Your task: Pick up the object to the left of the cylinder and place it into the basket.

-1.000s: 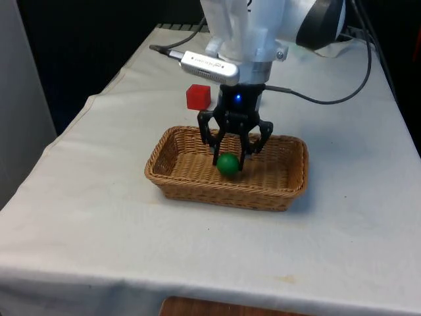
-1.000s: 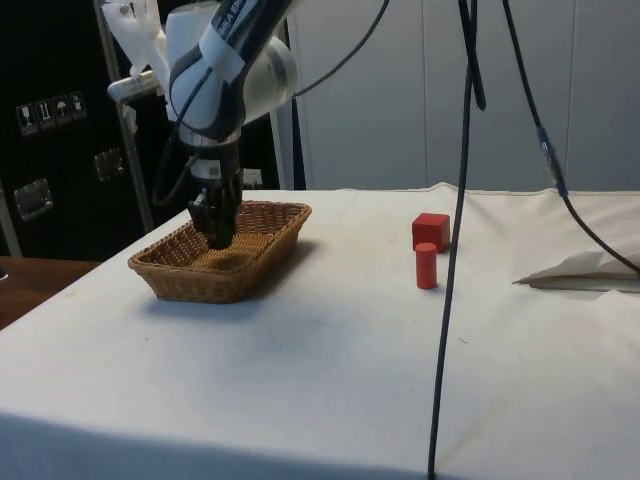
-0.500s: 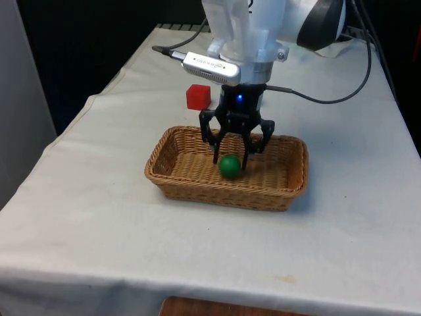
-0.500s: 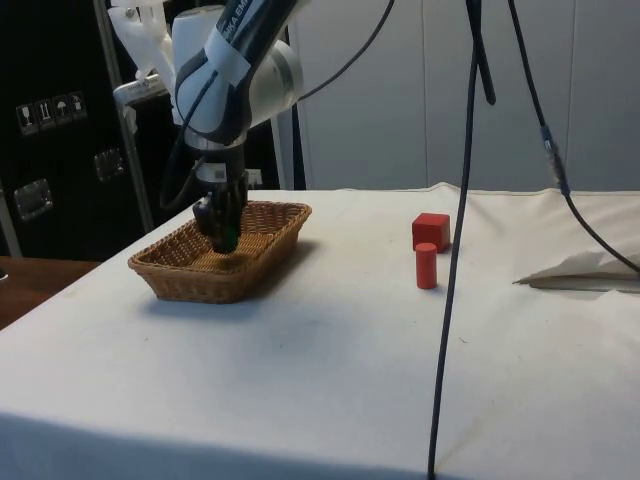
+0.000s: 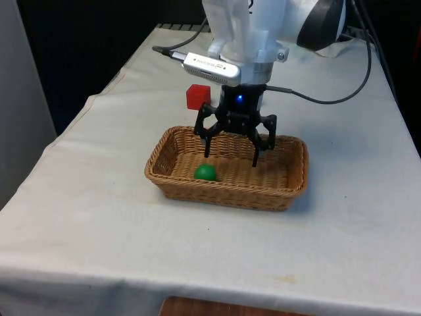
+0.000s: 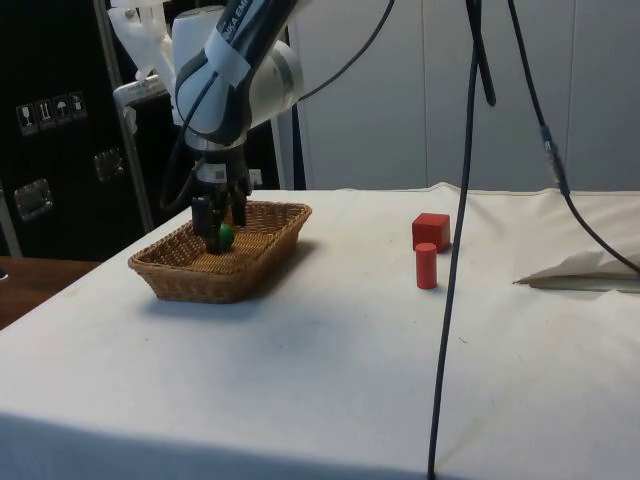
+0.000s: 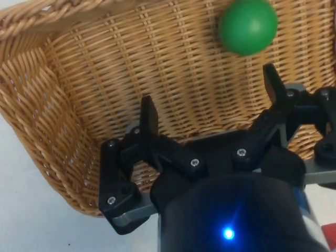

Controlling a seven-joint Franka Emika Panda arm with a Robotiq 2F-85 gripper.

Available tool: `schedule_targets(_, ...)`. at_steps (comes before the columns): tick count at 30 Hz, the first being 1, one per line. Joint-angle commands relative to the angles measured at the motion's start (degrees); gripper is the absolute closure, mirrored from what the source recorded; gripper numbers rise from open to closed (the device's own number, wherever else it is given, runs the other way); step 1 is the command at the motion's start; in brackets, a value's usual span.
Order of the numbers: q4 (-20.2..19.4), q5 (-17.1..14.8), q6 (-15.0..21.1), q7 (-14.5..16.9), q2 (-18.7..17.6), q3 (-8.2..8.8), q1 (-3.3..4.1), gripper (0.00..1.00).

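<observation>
A green ball (image 5: pixel 205 172) lies loose on the floor of the wicker basket (image 5: pixel 223 196), towards the front view's left. My gripper (image 5: pixel 231 157) hangs open just above the basket floor, with the ball outside its fingers and off to one side. The wrist view has the ball (image 7: pixel 247 26) resting on the weave beyond one fingertip (image 7: pixel 271 77), and nothing between the gripper (image 7: pixel 210 92) fingers. From the side, the ball (image 6: pixel 226 235) peeks out beside the gripper (image 6: pixel 218 222) inside the basket (image 6: pixel 190 283). A red cylinder (image 6: pixel 427 265) stands on the cloth, far from the basket.
A red cube (image 5: pixel 198 97) sits on the cloth behind the basket; in the side view the cube (image 6: pixel 431 231) stands just behind the cylinder. A black cable (image 6: pixel 455 250) hangs down in front of the side camera. Another cable (image 5: pixel 329 100) trails over the table.
The gripper opened and let go of the green ball, which dropped and rolled towards the front view's left on the basket floor. The gripper has risen slightly.
</observation>
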State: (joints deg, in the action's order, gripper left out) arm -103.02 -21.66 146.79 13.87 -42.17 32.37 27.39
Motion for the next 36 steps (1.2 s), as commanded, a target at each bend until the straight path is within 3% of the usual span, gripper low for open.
schedule_targets(1, 0.0, 0.3, 0.1, -0.3, -0.2, 0.29, 0.23, 0.00)
schedule_targets(7, -1.7, 0.6, -0.5, -0.1, 2.7, 1.43, 1.32, 0.00)
schedule_targets(8, -0.5, 0.1, -0.4, 0.0, 1.3, 0.69, 0.57, 0.00)
schedule_targets(9, -2.1, 0.7, -0.6, -0.1, 3.2, 1.55, 1.49, 0.00)
schedule_targets(11, -3.2, 1.4, -0.7, -0.3, 4.9, 1.83, 1.83, 0.00)
schedule_targets(16, -4.5, 2.6, -1.3, -0.5, 7.8, 2.01, 1.95, 0.00)
schedule_targets(17, -4.4, 2.0, -1.0, 0.0, 7.7, 1.43, 1.49, 0.00)
schedule_targets(18, -4.5, 2.8, -1.5, -0.5, 8.2, 2.12, 2.01, 0.00)
schedule_targets(23, -4.7, 3.5, -2.9, -0.6, 10.5, 2.81, 2.46, 0.00)
schedule_targets(24, -4.4, 2.9, -2.5, -0.1, 10.2, 2.18, 1.95, 0.00)
schedule_targets(25, -4.6, 3.7, -3.2, -0.6, 10.9, 2.92, 2.46, 0.00)
schedule_targets(29, -4.6, 4.4, -4.5, -0.8, 12.7, 3.38, 2.75, 0.00)
schedule_targets(32, -4.5, 4.9, -5.3, -0.9, 13.8, 3.55, 2.81, 0.00)
schedule_targets(33, -4.4, 4.0, -4.6, -0.2, 13.2, 2.81, 2.23, 0.00)
schedule_targets(34, -4.4, 5.2, -5.5, -0.9, 14.1, 3.61, 2.81, 0.00)
schedule_targets(36, -4.2, 5.4, -5.9, -0.9, 14.7, 3.67, 2.81, 0.00)
